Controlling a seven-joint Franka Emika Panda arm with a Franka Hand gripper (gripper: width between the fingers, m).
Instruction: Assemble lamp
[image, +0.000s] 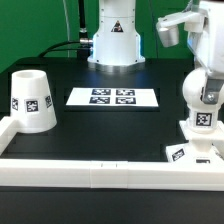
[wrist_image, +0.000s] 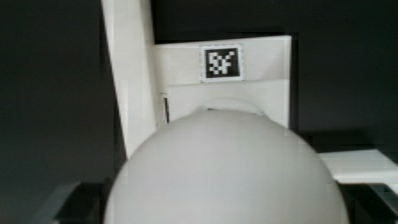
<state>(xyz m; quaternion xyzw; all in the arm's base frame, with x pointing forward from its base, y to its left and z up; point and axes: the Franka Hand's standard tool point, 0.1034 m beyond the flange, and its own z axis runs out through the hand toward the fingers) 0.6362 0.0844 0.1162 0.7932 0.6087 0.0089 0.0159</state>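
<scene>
The rounded white bulb (image: 202, 92) stands upright on its tagged stem over the small square base (image: 192, 155), at the exterior view's right, right behind the rail. My gripper (image: 204, 70) comes down from the top right and is shut on the bulb's upper part. In the wrist view the bulb (wrist_image: 217, 170) fills the space between the jaws of the gripper (wrist_image: 217, 208), with the base (wrist_image: 231, 85) and its tag beyond it. The fingers show on either side of the bulb. The cone shade (image: 30, 100) stands alone at the exterior view's left.
The long white rail (image: 100, 172) runs along the front and turns up the left side by the shade; it also shows in the wrist view (wrist_image: 125, 70). The marker board (image: 113, 97) lies mid-table. The arm's pedestal (image: 112, 40) stands at the back.
</scene>
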